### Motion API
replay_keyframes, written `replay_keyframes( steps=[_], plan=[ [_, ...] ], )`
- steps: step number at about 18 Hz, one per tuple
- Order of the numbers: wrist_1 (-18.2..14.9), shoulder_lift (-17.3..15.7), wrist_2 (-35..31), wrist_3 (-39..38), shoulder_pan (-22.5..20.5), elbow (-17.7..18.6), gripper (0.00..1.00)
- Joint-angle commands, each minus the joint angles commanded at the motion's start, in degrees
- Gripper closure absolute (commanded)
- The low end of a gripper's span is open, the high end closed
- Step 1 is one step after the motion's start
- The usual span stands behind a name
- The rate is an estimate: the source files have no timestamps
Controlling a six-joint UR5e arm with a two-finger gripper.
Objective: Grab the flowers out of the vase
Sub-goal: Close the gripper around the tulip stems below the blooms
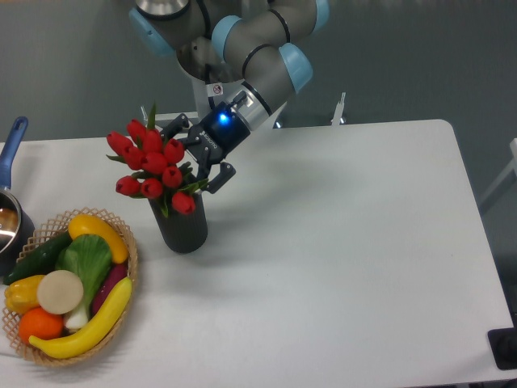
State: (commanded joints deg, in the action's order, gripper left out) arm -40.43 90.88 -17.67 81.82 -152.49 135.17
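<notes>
1. The flowers (151,166), a bunch of red tulip buds with green leaves, stand in the vase (181,229), which sits upright on the white table (339,242) toward its 9 o'clock side.
2. The bunch leans out of the vase mouth toward 11 o'clock, so most buds hang over the table beyond the vase rim; one bud droops at the rim's front edge.
3. The vase is a dark ribbed cylinder, and only its lower body shows below the leaves and buds.
4. The gripper (199,158) reaches in from 1 o'clock of the bunch, at the end of the grey and pale-blue arm (258,56), with a blue light glowing on its wrist.
5. Its dark fingers are spread apart, released, one near the top of the bunch and one lower, by the leaves just above the vase mouth.
6. The fingertips lie right at the 3 o'clock edge of the buds; whether they touch the stems or leaves cannot be told from this view.
7. A wicker basket (129,250) sits at 8 o'clock of the vase, just beside it, holding bananas, a cucumber, an orange and other produce.
8. A pot with a blue handle (13,137) is cut by the picture's 9 o'clock edge, near the basket.
</notes>
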Motion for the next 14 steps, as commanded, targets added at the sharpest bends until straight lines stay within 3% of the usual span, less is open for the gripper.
replay_keyframes(
  steps=[14],
  plan=[
    [-0.2, -2.0, 2.8, -2.3, -0.8, -0.6, 0.90]
  ],
)
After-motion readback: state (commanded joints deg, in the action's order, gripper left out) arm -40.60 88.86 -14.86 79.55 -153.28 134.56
